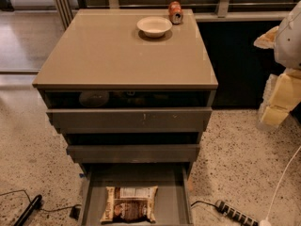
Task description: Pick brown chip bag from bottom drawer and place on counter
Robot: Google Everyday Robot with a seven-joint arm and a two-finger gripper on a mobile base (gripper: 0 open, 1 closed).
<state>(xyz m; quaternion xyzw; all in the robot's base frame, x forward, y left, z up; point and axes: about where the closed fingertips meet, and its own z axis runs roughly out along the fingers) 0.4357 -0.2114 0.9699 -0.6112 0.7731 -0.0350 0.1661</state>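
The brown chip bag (129,210) lies flat, label side up, in the open bottom drawer (93,192), whose front edge is cut off by the frame. The gripper (281,95) hangs at the right edge of the view, well apart from the bag and above it. It is partly cut off, but it is open and empty. A bowl (154,26) and an orange can (175,12) sit on the counter (108,51).

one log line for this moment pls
stage: bag not yet picked | chip bag: lying flat in open bottom drawer | counter: bowl, can | gripper: right edge, far from drawer
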